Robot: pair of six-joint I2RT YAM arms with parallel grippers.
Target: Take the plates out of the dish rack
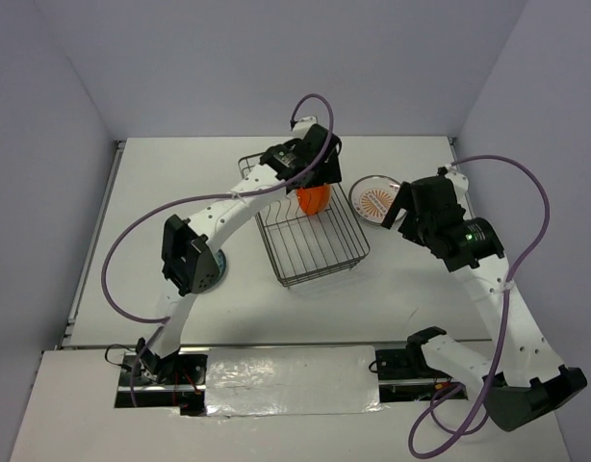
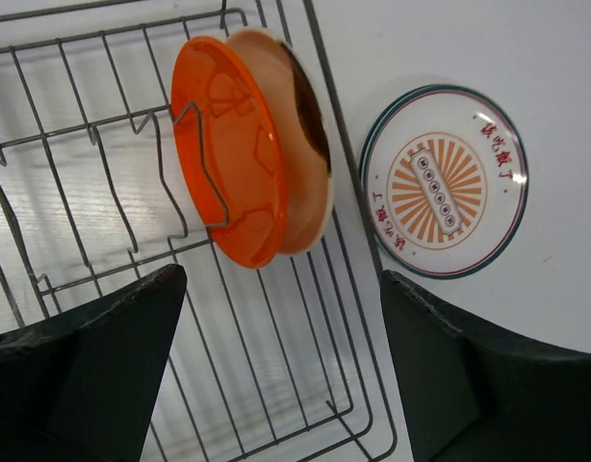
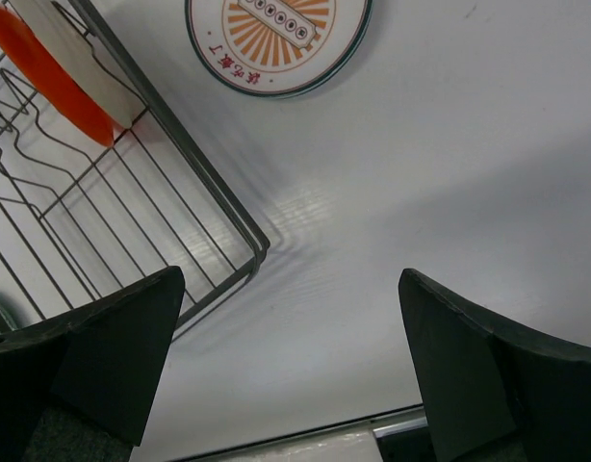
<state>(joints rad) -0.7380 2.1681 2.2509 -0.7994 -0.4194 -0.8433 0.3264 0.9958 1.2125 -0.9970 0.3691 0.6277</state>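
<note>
Two plates (image 2: 255,188) upright behind tine (image 2: 210,168), sunburst plate (image 2: 443,181) seemingly just beside rack (image 1: 313,245)

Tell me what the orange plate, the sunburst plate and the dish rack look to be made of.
Orange plate: probably plastic or melamine, judging by the glossy, even colour and soft reflections.
Sunburst plate: glazed ceramic or melamine, I cannot tell which; it has a smooth white face with a printed pattern.
Dish rack: thin dark metal wire with a slight sheen, bent into upright tines.
</note>
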